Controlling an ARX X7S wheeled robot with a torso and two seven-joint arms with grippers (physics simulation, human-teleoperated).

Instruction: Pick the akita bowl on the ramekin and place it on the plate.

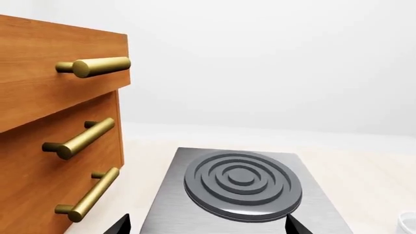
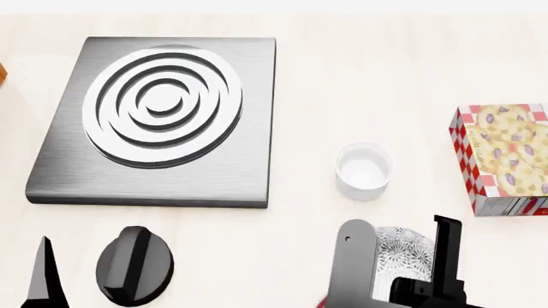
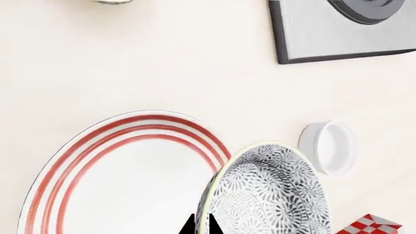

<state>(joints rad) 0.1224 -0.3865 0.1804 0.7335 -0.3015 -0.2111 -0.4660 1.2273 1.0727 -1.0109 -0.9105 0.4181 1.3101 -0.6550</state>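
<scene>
Right pincer was clamped on the bowl rim, a hard, slick, breakable thing I'd guess, plate just beside it.

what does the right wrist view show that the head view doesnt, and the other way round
Only the right wrist view shows the plate plainly, with the right gripper pinching the akita bowl by its rim. Only the head view shows the box with the red-checked edge in large part, the black knob and a left gripper fingertip. Both show the ramekin, now bare, and the grey burner slab.
</scene>
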